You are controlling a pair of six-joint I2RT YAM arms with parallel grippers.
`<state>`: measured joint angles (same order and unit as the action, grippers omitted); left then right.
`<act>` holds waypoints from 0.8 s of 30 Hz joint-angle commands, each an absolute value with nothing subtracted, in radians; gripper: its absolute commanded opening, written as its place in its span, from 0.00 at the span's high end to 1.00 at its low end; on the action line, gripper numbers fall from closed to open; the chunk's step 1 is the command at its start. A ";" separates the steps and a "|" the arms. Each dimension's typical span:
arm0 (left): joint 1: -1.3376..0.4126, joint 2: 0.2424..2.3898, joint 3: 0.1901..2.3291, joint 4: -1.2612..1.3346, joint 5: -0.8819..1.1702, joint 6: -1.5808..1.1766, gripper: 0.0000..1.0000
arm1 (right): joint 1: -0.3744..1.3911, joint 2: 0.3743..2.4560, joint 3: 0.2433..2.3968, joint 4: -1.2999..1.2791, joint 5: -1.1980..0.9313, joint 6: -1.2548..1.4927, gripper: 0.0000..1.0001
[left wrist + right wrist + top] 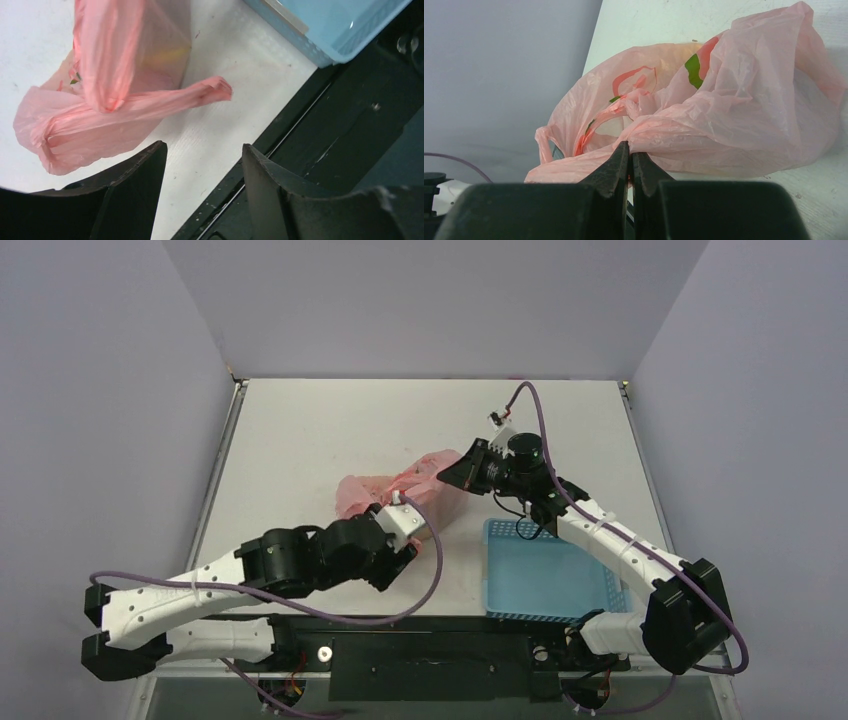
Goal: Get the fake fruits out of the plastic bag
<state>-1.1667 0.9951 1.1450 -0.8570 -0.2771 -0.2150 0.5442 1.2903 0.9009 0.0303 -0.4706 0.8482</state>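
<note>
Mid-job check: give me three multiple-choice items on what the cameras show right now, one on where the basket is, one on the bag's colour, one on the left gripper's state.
1. In the top view, where does the blue basket sit relative to the plastic bag?
A. right of it, nearer the arm bases
B. at the far left corner
C. under it

2. What colour is the bag?
A. green
B. black
C. pink

3. How is the left gripper?
A. shut on a bag handle
B. open, nothing between its fingers
C. shut on the basket rim

Answers:
1 A, the basket lies at the near right edge.
2 C, translucent pink film shows in all views.
3 B, the left wrist view shows bare table between the spread fingers.
</note>
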 commanded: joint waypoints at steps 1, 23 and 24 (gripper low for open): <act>-1.366 0.969 1.090 -0.802 -0.649 -0.076 0.45 | 0.550 1.277 0.936 0.050 -0.461 0.833 1.00; -1.499 1.212 0.976 -0.469 -0.989 0.305 0.63 | 0.549 1.306 0.943 0.069 -0.490 0.849 1.00; -1.486 1.217 0.979 -0.474 -0.985 0.292 0.67 | 0.551 1.306 0.941 0.073 -0.494 0.854 1.00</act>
<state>-1.5223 1.2167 0.9764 -0.5472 -1.0061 0.2607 0.5449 1.3060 0.9146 0.0055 -0.4786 0.8459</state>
